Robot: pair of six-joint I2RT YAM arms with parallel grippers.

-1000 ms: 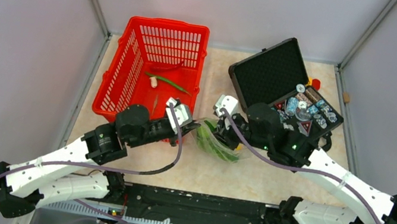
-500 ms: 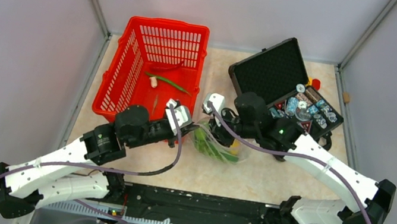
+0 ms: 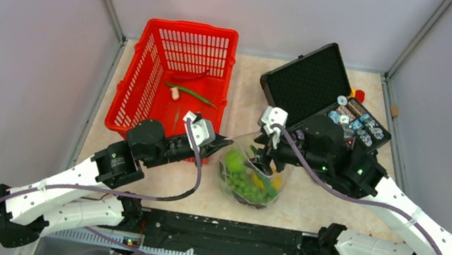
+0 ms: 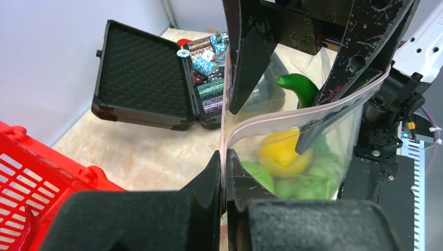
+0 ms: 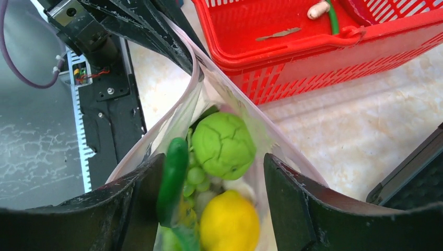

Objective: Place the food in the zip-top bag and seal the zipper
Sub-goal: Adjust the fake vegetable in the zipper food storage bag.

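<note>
Now: zip-top bag (image 3: 249, 179) sits at frame centre between the arms, food inside (cabbage (image 5: 223, 145), lemon (image 5: 230, 222), green grapes (image 4: 318, 172)). The zipper (image 4: 292, 112) runs left to right and gapes. Left gripper (image 4: 223, 178) is clenched on its left end. Right gripper (image 5: 214, 159), nearer the free end, is spread wide astride the mouth. Red basket (image 3: 150, 68) is upper left, a long green chili pepper (image 3: 195, 94) inside. Black case (image 3: 302, 81) crowds the right arm.
</note>
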